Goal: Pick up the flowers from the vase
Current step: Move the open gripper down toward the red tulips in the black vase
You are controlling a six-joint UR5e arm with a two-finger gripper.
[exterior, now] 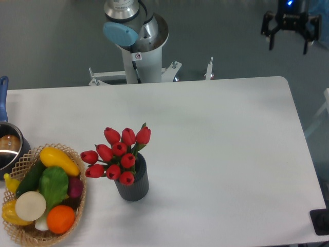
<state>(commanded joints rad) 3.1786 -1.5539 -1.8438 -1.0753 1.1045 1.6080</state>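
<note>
The hand (288, 43) is hanging at the upper right corner of the view, above the floor beyond the far right edge of the worktop (216, 154). Its two dark fingers (269, 32) are pointing downward and are standing apart, with nothing between them. The hand is well apart from every item on the worktop.

The flowers (117, 154) are sitting in the vase (133, 185), toward the front left of the worktop. The red buds are leaning to the left over the vase mouth, with green leaves showing between them. The vase is standing upright and is resting directly on the white surface.

A wicker basket (77, 216) is lying just to the left of the vase, at the front left corner. It is holding vegetables (49, 188) in yellow, green, white, orange and purple. A metal pot (7, 146) with a blue handle is sitting at the left edge, touching or just beside the basket rim; which one cannot be told.

The arm's base column (138, 46) is standing behind the far edge of the worktop, near its middle left.
</note>
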